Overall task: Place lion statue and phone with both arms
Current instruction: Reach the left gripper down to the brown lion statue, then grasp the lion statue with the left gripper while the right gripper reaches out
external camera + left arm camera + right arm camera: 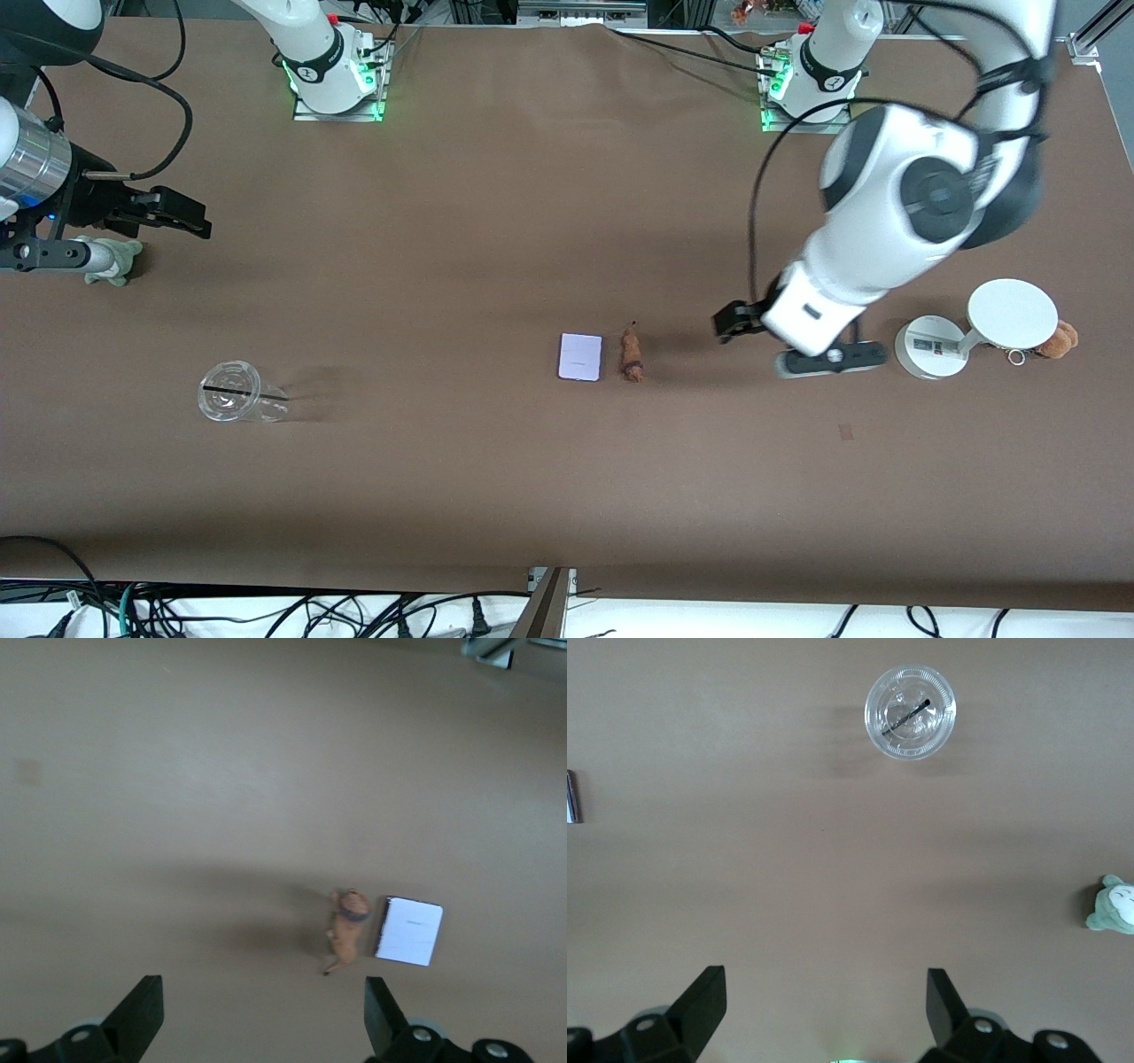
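Note:
The phone [580,356], a flat pale lavender-white rectangle, lies near the middle of the table. The lion statue [632,354], small and reddish-brown, lies right beside it toward the left arm's end. Both show in the left wrist view, the lion statue [348,930] next to the phone [408,931]. My left gripper [730,322] is open and empty over bare table, a short way from the lion statue toward the left arm's end; it also shows in the left wrist view [261,1010]. My right gripper [182,214] is open and empty at the right arm's end; it also shows in the right wrist view [824,1001].
A clear plastic cup [232,392] lies toward the right arm's end, also in the right wrist view [910,711]. A grey-green plush toy [113,261] sits by the right gripper. A white round-based stand [974,330] and an orange-brown plush toy [1059,339] stand at the left arm's end.

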Available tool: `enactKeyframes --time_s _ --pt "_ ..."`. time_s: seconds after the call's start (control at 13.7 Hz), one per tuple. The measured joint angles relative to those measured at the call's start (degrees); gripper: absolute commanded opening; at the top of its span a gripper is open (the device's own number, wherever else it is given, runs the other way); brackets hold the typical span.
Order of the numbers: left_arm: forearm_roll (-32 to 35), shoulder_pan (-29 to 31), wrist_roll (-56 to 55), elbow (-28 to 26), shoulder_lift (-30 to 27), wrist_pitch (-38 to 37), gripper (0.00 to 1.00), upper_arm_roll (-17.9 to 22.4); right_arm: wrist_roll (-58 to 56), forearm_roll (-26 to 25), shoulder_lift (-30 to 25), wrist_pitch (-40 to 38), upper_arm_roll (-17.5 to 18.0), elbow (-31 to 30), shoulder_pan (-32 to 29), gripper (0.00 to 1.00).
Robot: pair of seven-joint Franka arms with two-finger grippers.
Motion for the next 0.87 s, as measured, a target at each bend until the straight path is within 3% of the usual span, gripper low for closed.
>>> enactKeyframes --time_s 0.58,0.87 --pt "0.3 -7.4 -2.3 -1.3 12.3 14.7 1.0 0.1 0.1 0.4 1.1 0.8 0.1 -0.6 0.0 1.0" --pt "0.3 -9.2 -2.3 -6.0 15.7 24.4 1.0 0.1 0.1 2.3 7.7 9.8 1.2 -1.8 2.9 1.0"
